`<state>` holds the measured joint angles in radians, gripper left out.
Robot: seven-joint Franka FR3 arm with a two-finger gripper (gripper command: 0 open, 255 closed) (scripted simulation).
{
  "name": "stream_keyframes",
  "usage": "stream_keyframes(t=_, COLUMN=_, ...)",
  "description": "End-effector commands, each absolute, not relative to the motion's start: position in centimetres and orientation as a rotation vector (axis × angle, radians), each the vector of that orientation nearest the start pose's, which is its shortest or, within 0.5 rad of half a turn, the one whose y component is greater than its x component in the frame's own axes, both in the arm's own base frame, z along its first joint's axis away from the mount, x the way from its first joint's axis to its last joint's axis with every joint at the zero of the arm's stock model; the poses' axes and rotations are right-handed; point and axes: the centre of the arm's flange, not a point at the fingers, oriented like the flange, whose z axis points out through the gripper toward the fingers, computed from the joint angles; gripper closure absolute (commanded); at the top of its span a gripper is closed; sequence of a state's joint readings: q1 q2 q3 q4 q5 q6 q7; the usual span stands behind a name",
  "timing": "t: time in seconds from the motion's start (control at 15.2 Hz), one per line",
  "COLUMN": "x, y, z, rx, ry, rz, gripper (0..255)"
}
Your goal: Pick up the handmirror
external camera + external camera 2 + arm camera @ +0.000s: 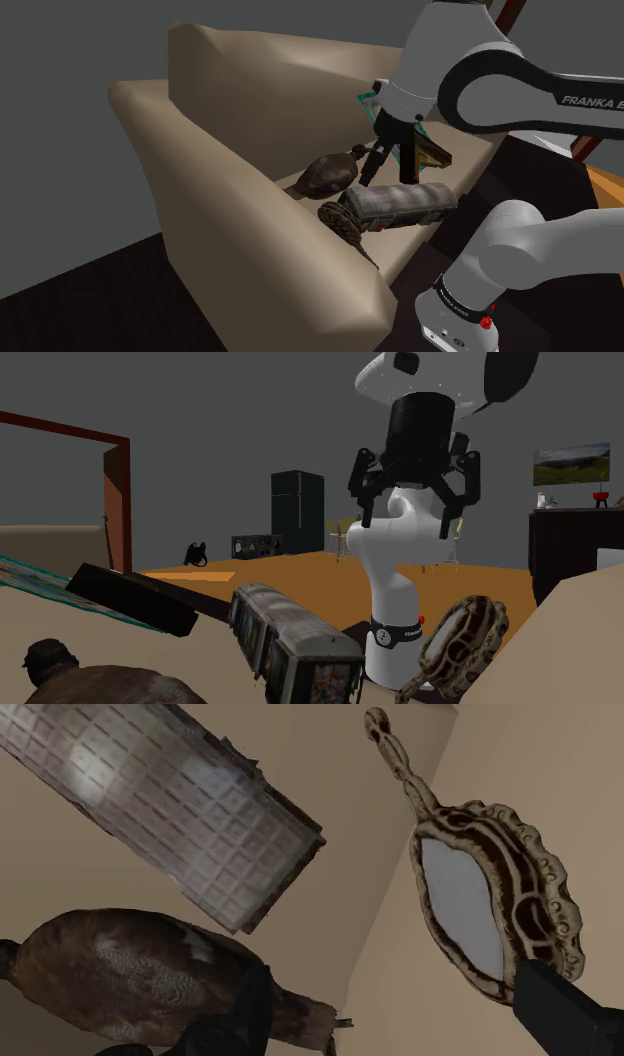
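While the arm reaches over the beige sofa (222,190), the black gripper (389,170) hangs above the seat with its two fingers spread wide and nothing between them, which the second exterior view shows plainly from the front (408,524). The handmirror (338,218) rests where the seat meets the sofa's near armrest, tilted up against the armrest's inner face, with its ornate brown-and-cream frame and pale glass turned toward the cushions. In the second exterior view it leans at the lower right (462,640), just beside the end of a weathered model train carriage (290,642). Seen from the wrist, the handmirror (478,899) lies beyond the crease in the upholstery, its slender handle pointing away from the gripper (392,979), and one finger (565,1016) overlaps the rim of its frame (whether it touches cannot be told). The carriage's tiled roof (170,804) runs slantwise across the seat, and a brown bird-shaped figure (130,969) sits behind the other finger. In the shoulder view the bird (325,175) lies just beside the carriage (400,203), with a dark flat box (432,150) behind them.
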<state>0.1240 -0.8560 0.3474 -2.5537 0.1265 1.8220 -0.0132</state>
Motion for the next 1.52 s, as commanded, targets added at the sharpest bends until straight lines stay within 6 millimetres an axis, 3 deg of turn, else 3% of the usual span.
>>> stream_keyframes(t=0.0, x=26.1, y=18.9, z=50.4, rx=-3.222, ry=-0.644, rz=-0.205, gripper=0)
stream_keyframes(t=0.33, x=23.5, y=24.3, z=45.7, rx=-3.266, ry=-0.813, rz=-0.229, gripper=0)
stream_keyframes(t=0.86, x=23.4, y=24.5, z=41.5, rx=-3.267, ry=-0.818, rz=-0.229, gripper=0)
stream_keyframes(t=0.99, x=23.4, y=24.5, z=41.5, rx=-3.267, ry=-0.818, rz=-0.229, gripper=0)
stream_keyframes(t=1.06, x=23.4, y=24.7, z=41.4, rx=-3.267, ry=-0.818, rz=-0.23, gripper=255)
stream_keyframes(t=1.45, x=22.7, y=24.1, z=41.1, rx=-3.268, ry=-0.819, rz=-0.229, gripper=255)
